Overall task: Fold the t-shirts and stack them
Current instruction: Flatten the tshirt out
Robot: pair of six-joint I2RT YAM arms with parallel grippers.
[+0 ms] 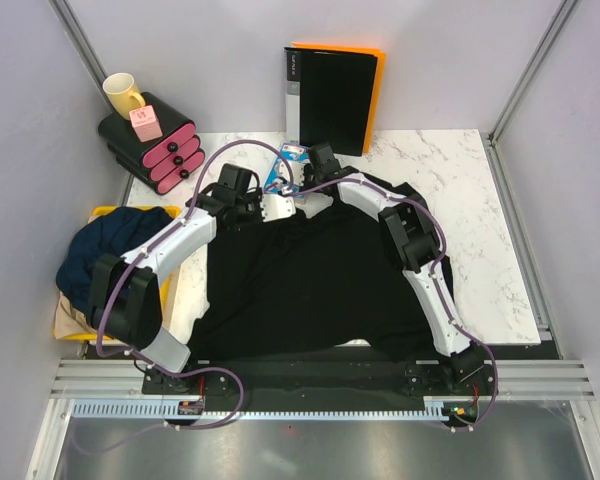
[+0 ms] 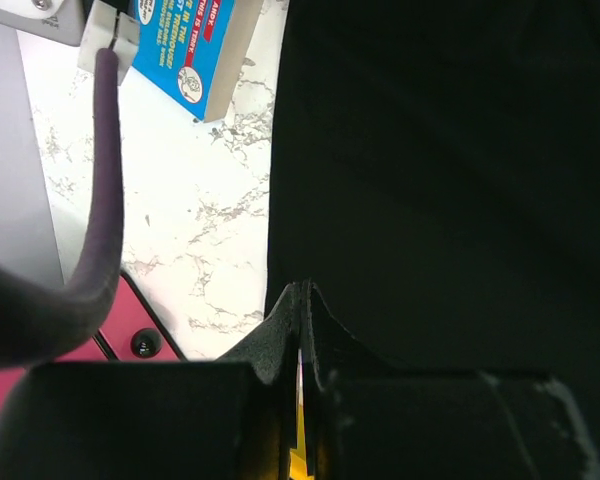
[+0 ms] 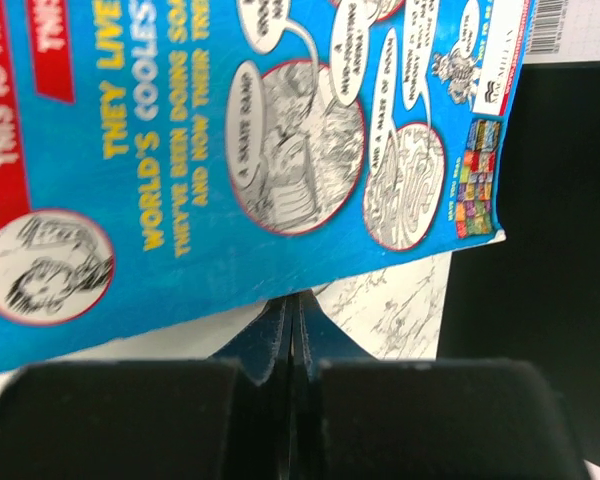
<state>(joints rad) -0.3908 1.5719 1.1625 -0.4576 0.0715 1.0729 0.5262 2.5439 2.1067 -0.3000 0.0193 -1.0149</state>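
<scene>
A black t-shirt point(image 1: 310, 280) lies spread over the middle of the marble table, and it fills the right side of the left wrist view point(image 2: 440, 180). A navy t-shirt point(image 1: 110, 245) sits bunched on a tan one point(image 1: 72, 322) in the yellow tray point(image 1: 108, 212) at the left. My left gripper point(image 1: 295, 203) point(image 2: 302, 292) is shut, its tips at the shirt's far left edge, and no cloth shows between them. My right gripper point(image 1: 310, 168) point(image 3: 295, 300) is shut just beyond the collar, its tips right under the edge of a blue book point(image 3: 230, 140).
The blue book point(image 1: 288, 165) point(image 2: 190, 50) lies on the marble behind the shirt. A black binder with an orange back point(image 1: 330, 95) stands against the back wall. A black-and-pink drawer box point(image 1: 155, 145) carries a yellow mug point(image 1: 123, 95) and a pink block point(image 1: 146, 124).
</scene>
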